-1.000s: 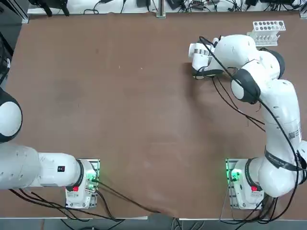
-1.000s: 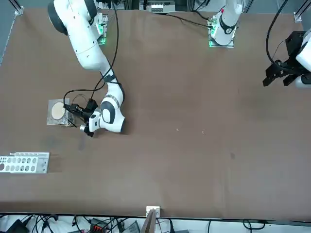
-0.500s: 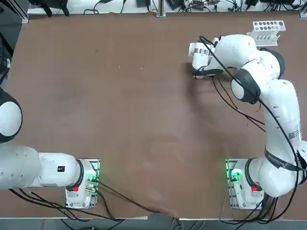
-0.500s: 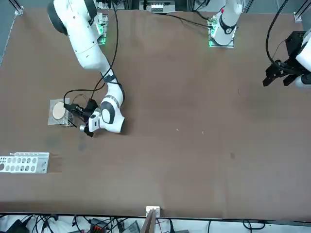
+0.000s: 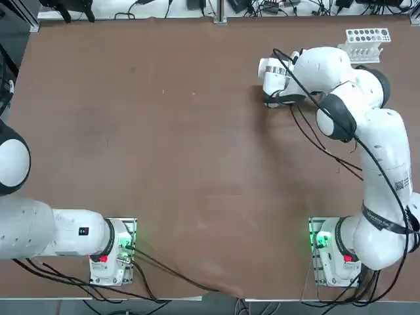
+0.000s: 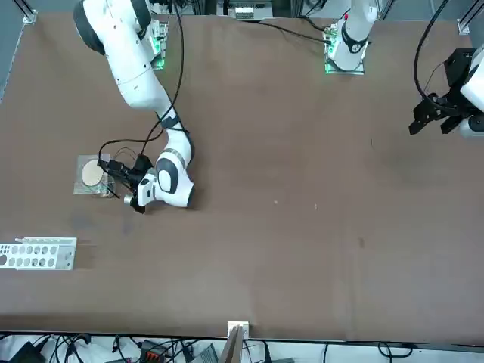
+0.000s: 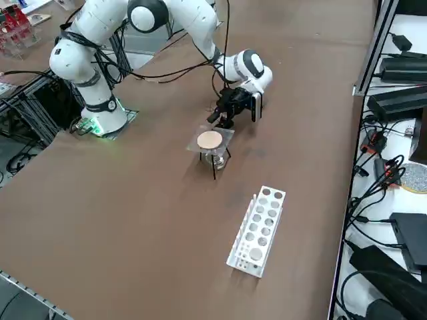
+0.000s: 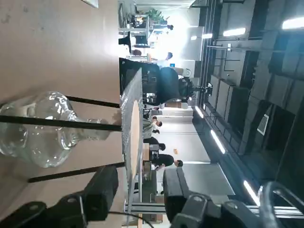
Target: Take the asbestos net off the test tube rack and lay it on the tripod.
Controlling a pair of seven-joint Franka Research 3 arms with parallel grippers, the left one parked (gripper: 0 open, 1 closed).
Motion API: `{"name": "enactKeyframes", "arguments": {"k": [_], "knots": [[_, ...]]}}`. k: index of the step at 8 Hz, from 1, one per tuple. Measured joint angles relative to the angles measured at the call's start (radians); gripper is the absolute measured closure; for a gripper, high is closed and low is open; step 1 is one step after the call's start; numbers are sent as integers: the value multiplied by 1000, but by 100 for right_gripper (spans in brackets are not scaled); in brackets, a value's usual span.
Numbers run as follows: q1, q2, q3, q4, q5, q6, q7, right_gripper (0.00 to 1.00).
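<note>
The asbestos net, a grey mesh square with a pale disc, lies flat on the black wire tripod. The net also shows in the front view. My right gripper is level with the net at its near edge. In the wrist view the gripper is open, its fingers either side of the net's edge with gaps showing. The white test tube rack stands apart with nothing on top. In the top view the rack shows, and my arm hides the net.
A small clear glass object sits on the table between the tripod legs, under the net. The rack lies towards the table's far right corner. Bare brown tabletop spreads to the left of my arm.
My right gripper's fingers have parted from the net's edge. The net stays lying on the tripod and the arm has barely moved.
</note>
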Motion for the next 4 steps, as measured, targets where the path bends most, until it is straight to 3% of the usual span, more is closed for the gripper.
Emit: {"name": "enactKeyframes", "arguments": {"k": [2,4], "knots": [[3,0,3,19,1,-1,-9,4],[10,-10,8,72,31,-5,-53,0]]}}
